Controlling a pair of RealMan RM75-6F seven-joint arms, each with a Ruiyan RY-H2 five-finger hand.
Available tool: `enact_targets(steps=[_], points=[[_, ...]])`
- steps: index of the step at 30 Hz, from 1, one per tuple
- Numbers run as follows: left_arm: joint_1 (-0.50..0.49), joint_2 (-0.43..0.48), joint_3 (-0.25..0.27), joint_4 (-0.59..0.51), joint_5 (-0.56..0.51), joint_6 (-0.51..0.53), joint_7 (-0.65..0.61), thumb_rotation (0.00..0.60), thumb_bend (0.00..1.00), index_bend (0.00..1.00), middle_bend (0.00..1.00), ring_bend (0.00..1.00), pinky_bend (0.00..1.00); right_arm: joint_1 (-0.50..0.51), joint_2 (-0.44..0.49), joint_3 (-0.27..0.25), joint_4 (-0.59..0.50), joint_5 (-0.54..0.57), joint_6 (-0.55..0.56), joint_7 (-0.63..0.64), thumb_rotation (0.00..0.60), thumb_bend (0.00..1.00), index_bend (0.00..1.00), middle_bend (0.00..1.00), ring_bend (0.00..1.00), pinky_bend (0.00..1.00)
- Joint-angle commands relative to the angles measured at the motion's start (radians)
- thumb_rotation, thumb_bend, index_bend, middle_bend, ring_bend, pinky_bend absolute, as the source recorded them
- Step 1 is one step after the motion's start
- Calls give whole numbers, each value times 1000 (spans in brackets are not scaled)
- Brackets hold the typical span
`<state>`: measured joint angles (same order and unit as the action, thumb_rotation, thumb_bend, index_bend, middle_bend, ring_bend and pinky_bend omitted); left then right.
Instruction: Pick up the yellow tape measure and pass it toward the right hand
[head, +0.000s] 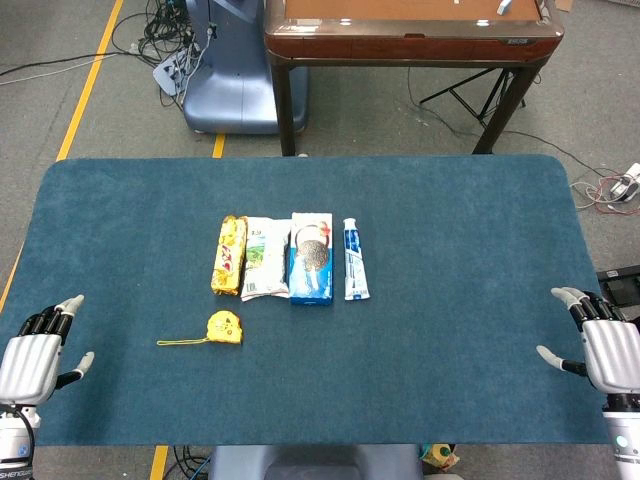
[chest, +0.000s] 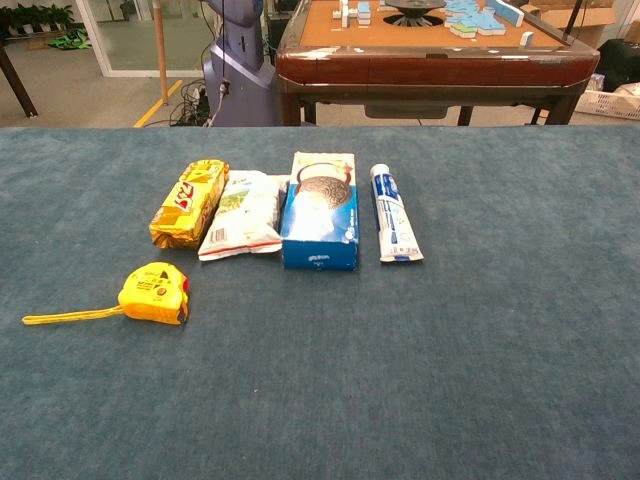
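We have not yet started the pick: our left hand (head: 35, 350) and right hand (head: 600, 340) hover spread and empty above the table (head: 480, 250) edges, so the left must reach the yellow tape measure (head: 225, 328) lying nearer it, before the snack row.

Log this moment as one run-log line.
stage: not started | yellow tape measure: flat on table, strap toward left hand | left hand: open, empty, above table edge | right hand: open, empty
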<state>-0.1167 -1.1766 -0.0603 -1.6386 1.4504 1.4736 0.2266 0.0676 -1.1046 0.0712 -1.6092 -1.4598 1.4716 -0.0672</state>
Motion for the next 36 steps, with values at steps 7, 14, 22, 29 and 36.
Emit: enact_targets(steps=[7,14,22,29,36], points=[[-16,-11,-2,16,12,-16,-15,600,246,97,153,156,180,-2,18,5,-16,-6,12,-2,600,85,214,239,197,263],[-68,-17,-13,43,38,-70,-62,600,246,99,154,156,180,9,62,41,-38,8,28,-26,600,84,214,239,197,262],[-163,-26,-16,56,75,-187,-84,600,246,101,153,156,180,25,105,79,-63,25,41,-56,600,85,215,239,197,262],[-244,-53,-12,58,95,-287,-81,600,246,124,153,156,180,28,120,83,-74,34,36,-62,600,84,214,239,197,263],[-328,-80,-16,35,52,-419,-15,600,246,110,153,156,180,23,111,72,-66,42,29,-48,600,84,214,239,196,262]])
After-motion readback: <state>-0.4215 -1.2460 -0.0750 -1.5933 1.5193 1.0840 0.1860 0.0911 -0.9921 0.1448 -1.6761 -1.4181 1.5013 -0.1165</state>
